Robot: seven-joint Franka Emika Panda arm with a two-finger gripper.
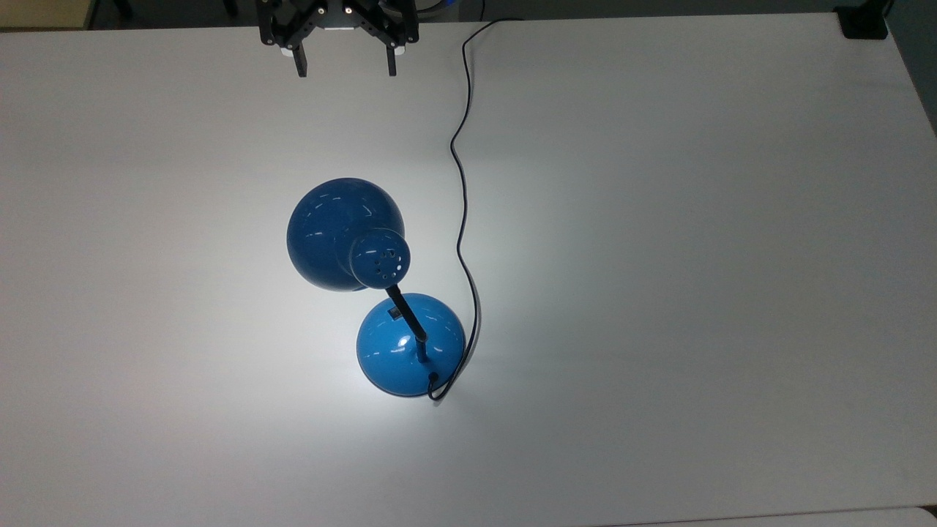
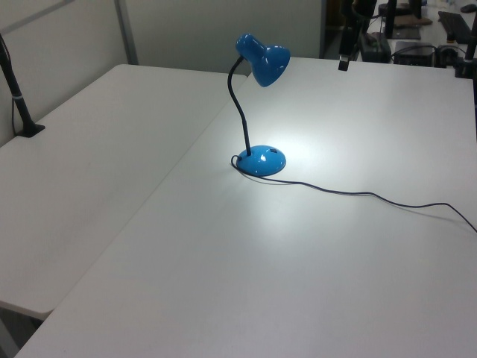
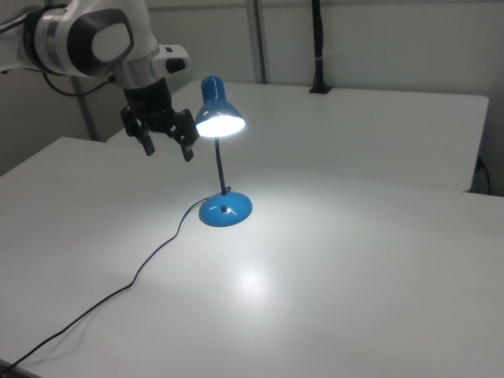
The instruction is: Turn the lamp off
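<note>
Glowing on the table (image 1: 695,219), the lamp (image 1: 344,234) stands well apart from the spread, empty fingers (image 1: 300,69).

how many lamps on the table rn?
1. The blue lamp stands near the middle of the white table, lit, its cord running off toward the gripper side at the top view's upper edge.

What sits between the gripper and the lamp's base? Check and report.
In the top view, the lamp's shade lies between the open gripper and the base. Otherwise bare table; the cord runs alongside.
</note>
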